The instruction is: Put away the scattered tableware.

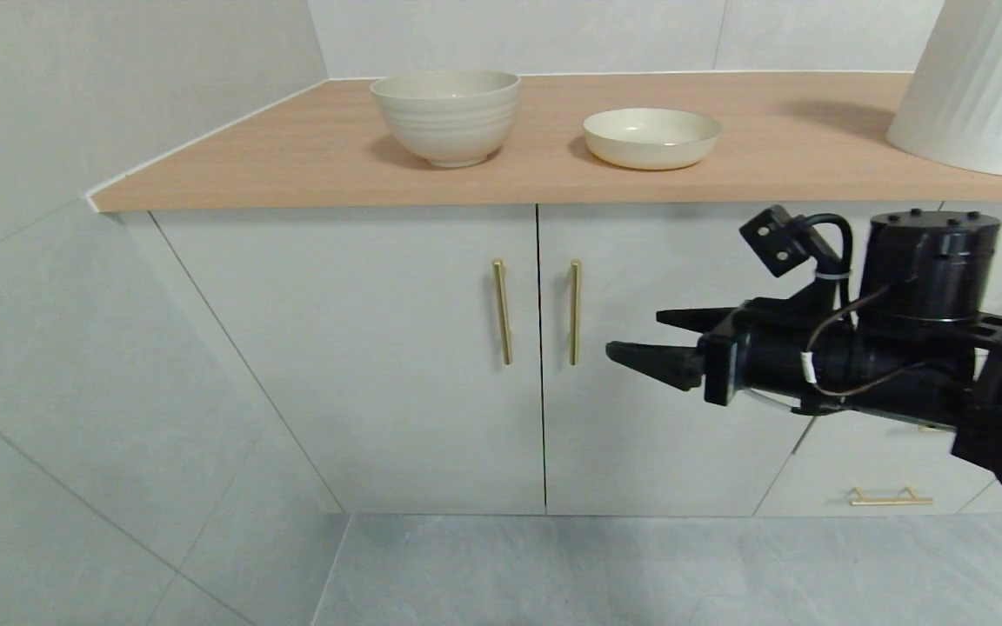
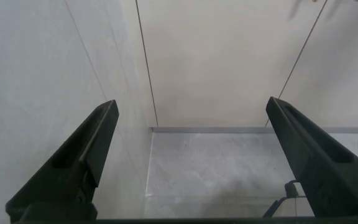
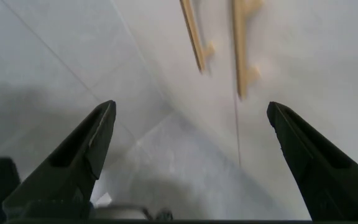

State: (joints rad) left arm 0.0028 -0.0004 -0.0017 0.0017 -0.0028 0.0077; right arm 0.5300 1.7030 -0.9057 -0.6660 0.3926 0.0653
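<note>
**Right jaws before the cabinet handles, bowls waiting on top**

Head view: my right gripper (image 1: 636, 336) hangs in front of the cabinet (image 1: 336, 365), just to the right of its 2 gold handles (image 1: 574, 311) and at their height. Its jaws are spread and hold nothing. On the counter (image 1: 292, 165) on top of the cabinet stand the deep bowl (image 1: 446, 115) and the shallow dish (image 1: 651, 136), apart from each other.

Left wrist view: my left gripper (image 2: 191, 109) looks at the floor (image 2: 216, 168) by the cabinet foot, jaws wide apart and empty.

Right wrist view: the 2 handles lie ahead of my open jaws, not touched.

I judge the step is to open the right door (image 1: 640, 461). To do it well, I should take only the nearer handle, 1 finger on each side of the bar at its middle. Then I close firmly and pull along the door's arc, not straight back.
</note>
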